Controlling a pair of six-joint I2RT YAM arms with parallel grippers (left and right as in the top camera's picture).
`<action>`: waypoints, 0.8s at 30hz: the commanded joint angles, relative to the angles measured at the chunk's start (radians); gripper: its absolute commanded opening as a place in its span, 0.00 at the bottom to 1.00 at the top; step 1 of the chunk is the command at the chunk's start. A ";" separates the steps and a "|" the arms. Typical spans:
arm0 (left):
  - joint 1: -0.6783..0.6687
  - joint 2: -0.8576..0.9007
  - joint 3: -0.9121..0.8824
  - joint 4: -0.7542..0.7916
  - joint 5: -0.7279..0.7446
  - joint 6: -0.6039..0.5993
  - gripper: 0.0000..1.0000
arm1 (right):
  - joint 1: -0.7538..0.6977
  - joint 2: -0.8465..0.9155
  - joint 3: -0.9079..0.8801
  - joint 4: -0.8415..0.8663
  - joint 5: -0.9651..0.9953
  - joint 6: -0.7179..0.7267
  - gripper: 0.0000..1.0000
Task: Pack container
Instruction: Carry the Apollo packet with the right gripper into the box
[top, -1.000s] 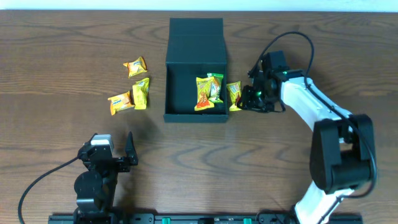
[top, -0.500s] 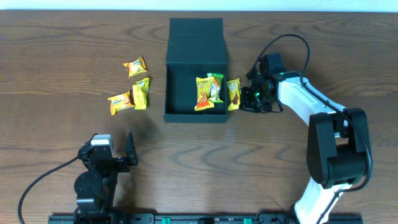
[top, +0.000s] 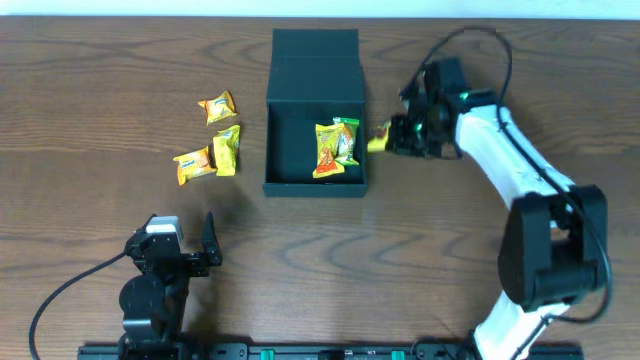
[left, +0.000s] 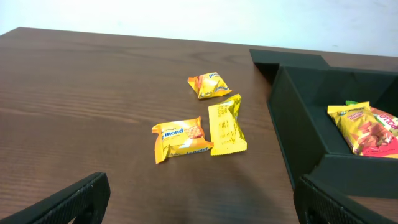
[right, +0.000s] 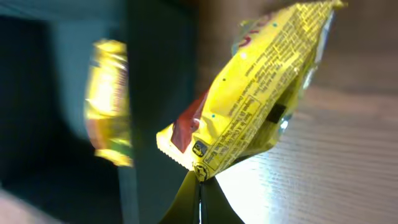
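The container (top: 290, 150), a dark square box with its flap lid laid back, sits at mid-table and holds two candy packets (top: 337, 147). Just outside its right wall my right gripper (top: 392, 138) is shut on a corner of a yellow candy packet (top: 380, 137). In the right wrist view that packet (right: 249, 106) hangs from the pinched fingertips of the right gripper (right: 200, 186), next to the container wall (right: 155, 93). My left gripper (top: 182, 228) rests open near the front left; the left wrist view shows nothing inside the left gripper (left: 202, 199).
Three loose yellow packets (top: 217, 107), (top: 228, 150), (top: 193, 165) lie left of the box. The left wrist view shows the same packets (left: 180, 138), (left: 226, 124), (left: 209, 85) ahead, with the box wall (left: 298, 130) to the right.
My right gripper has closed on the packet lying beside the box's right wall and has lifted it slightly toward the far side. The left arm has not moved.
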 joint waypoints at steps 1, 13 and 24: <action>0.006 -0.005 -0.014 -0.033 -0.006 -0.003 0.95 | 0.004 -0.073 0.116 -0.027 -0.011 -0.009 0.01; 0.006 -0.005 -0.014 -0.033 -0.006 -0.003 0.95 | 0.191 -0.089 0.248 -0.045 -0.124 -0.033 0.01; 0.006 -0.005 -0.014 -0.033 -0.006 -0.003 0.96 | 0.310 -0.032 0.125 -0.052 -0.162 -0.111 0.01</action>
